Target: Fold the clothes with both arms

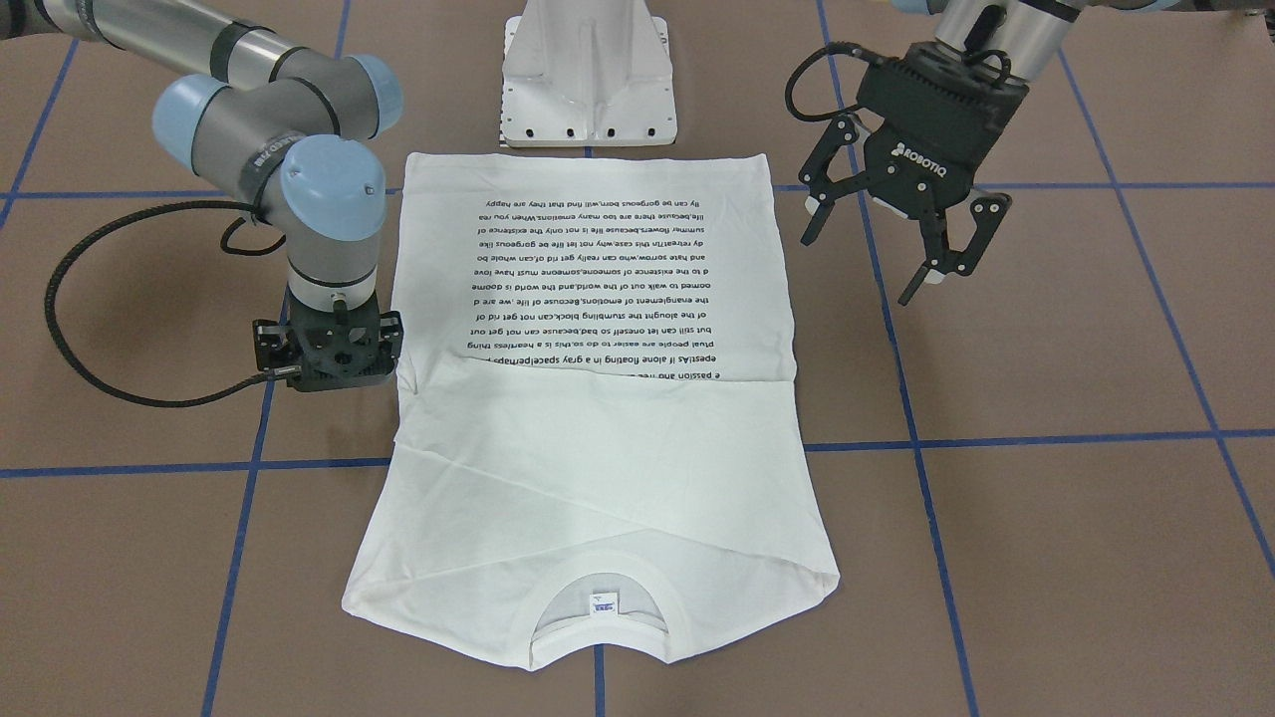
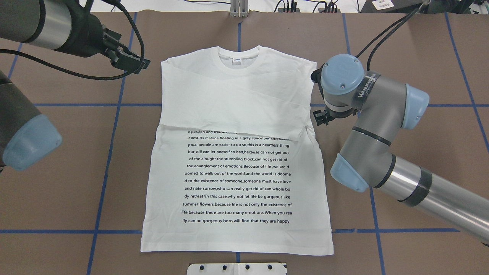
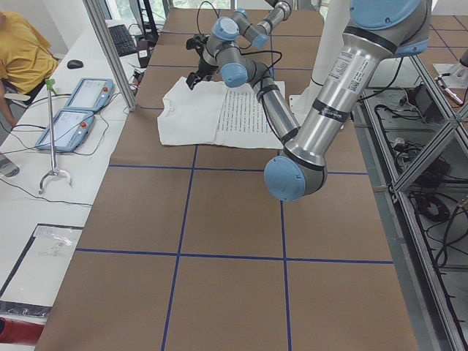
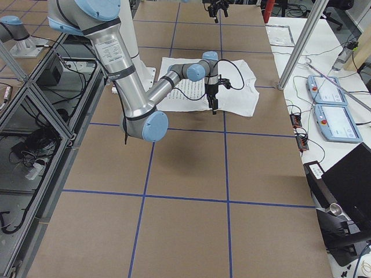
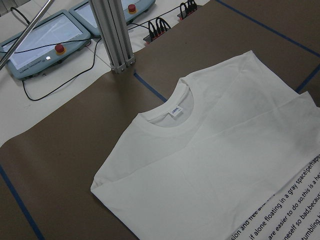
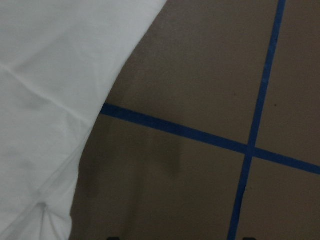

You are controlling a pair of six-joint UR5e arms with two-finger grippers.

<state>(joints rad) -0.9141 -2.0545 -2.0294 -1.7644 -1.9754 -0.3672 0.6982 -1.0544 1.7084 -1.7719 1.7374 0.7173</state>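
Both sleeves (image 2: pixel 237 99) already lie folded across the chest of the shirt (image 2: pixel 237 172), flat mid-counter (image 2: pixel 439 145). The body folds remain, I judge. My left hand (image 1: pixel 859 268) hovers spread beside it. My right hand (image 1: pixel 329 349) sits low at its edge, and it is mostly open.

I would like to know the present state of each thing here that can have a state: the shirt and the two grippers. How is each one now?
T-shirt: lying flat, print side up, sleeves folded across the chest.
Left gripper: open, empty, raised beside the T-shirt.
Right gripper: low at the T-shirt's edge; mostly open.
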